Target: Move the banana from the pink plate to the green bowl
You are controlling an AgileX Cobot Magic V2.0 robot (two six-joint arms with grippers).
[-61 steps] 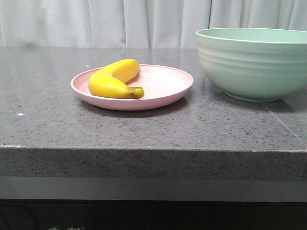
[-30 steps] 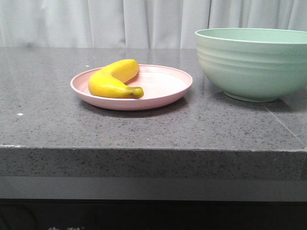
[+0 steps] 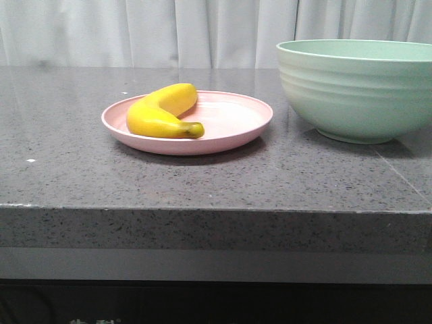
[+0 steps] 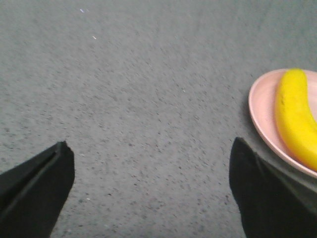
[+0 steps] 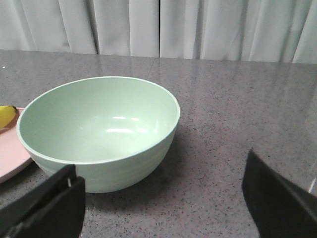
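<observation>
The yellow banana (image 3: 162, 111) lies on the left half of the pink plate (image 3: 233, 125), stem tip toward the front. The green bowl (image 3: 354, 88) stands to the plate's right, empty. No gripper shows in the front view. In the left wrist view my left gripper (image 4: 151, 191) is open and empty over bare table, with the plate (image 4: 260, 116) and banana (image 4: 296, 116) off to one side. In the right wrist view my right gripper (image 5: 163, 198) is open and empty beside the bowl (image 5: 99, 124); a bit of banana (image 5: 5, 116) and plate (image 5: 10, 158) show at the edge.
The grey speckled stone table (image 3: 202, 182) has its front edge close to the camera. A white curtain (image 3: 169, 30) hangs behind the table.
The plate, banana and bowl stand as before; only the front picture has shifted by a few pixels.
</observation>
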